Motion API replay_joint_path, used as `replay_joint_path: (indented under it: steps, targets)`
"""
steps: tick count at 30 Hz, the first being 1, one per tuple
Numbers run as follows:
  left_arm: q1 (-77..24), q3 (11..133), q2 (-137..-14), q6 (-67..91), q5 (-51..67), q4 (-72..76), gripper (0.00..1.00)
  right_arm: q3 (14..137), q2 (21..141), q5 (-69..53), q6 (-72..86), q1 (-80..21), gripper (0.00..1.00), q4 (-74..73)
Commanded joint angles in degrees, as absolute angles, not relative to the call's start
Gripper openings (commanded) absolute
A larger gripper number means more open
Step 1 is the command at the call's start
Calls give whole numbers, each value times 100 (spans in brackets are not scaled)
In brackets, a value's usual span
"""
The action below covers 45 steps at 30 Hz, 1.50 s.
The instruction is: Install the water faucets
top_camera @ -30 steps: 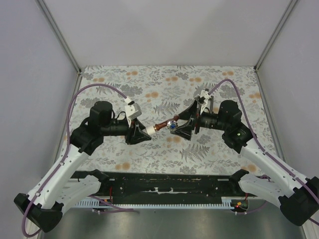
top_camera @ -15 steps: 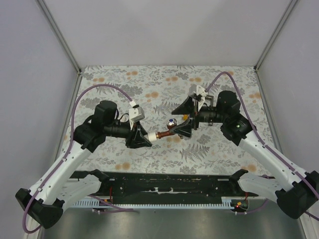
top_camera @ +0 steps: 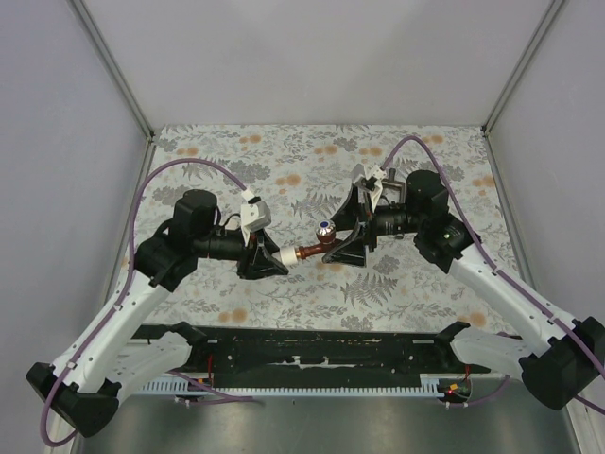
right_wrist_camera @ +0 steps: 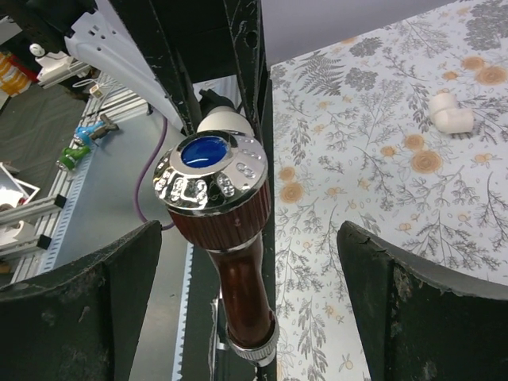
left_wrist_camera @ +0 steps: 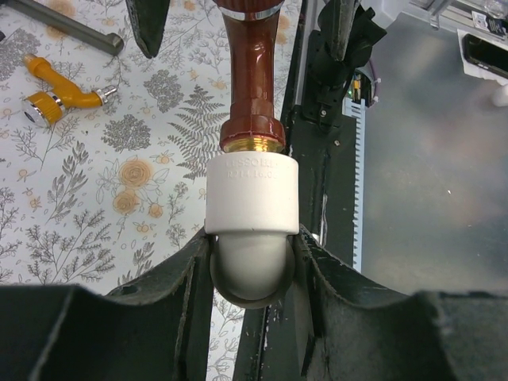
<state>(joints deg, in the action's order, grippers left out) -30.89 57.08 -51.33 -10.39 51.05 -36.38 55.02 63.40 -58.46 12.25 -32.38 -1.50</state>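
Reddish-brown tap part-threaded into white elbow fitting, pinched in my left claw. Right claw spread round the knob; next, I'd say: grip, then left claw lets go.

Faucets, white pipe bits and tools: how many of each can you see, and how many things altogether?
Faucets: 2, the reddish-brown faucet and the orange faucet
White elbow fittings: 2, the fitting on the brown faucet's end and the loose fitting
Dark grey tool: 1
Total: 5
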Motion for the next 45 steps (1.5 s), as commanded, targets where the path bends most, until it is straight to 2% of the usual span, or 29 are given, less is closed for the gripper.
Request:
replay_joint_path:
  steps: [1,4,9,12,14,16,17,24,27,28,33,36,39,45]
  targets:
    - [-3103,5862,-5045,-1178,5238,-3129,2,5537,6319,-6222,1520,-3234,98,272]
    - [-3103,5924,-5045,-1204,5230,-3103,2,5572,6477,-6240,1836,-3234,91,500]
    - [-3103,6047,-5045,-1406,4932,-3190,2,5712,6679,-6249,2346,-3278,70,712]
    - [-3129,6161,-5010,-1625,4589,-3322,2,5853,6785,-6232,2513,-3305,51,519]
    - [-3225,6222,-4966,-1775,4273,-3349,2,5862,6846,-6223,2776,-3305,32,553]
    - [-3426,6258,-4887,-2020,3633,-3349,2,5836,6899,-6197,3223,-3313,4,746]
    - [-3567,6258,-4826,-2152,3343,-3349,2,5819,6943,-6222,3495,-3305,1,912]
    - [-4789,6074,-4483,-3251,1180,-3243,2,5626,7443,-6398,5710,-3322,0,1923]
    - [-5036,5924,-4395,-3340,547,-3095,2,5493,7471,-6276,5793,-3305,0,2075]
    - [-5036,5854,-4360,-3201,414,-2998,6,5493,7427,-6197,5601,-3305,0,2005]
    - [-5036,5520,-4219,-2050,-167,-2496,57,5835,7120,-5583,4108,-3313,0,671]
    - [-5036,5388,-4122,-1260,-228,-2321,80,5915,6970,-5143,3631,-3278,0,396]
    - [-5036,5282,-4026,-538,-316,-2206,87,5880,6908,-4782,3446,-3261,0,448]
    - [-5027,5256,-3788,1490,-1124,-2075,92,5468,6706,-4061,3024,-3261,0,1220]
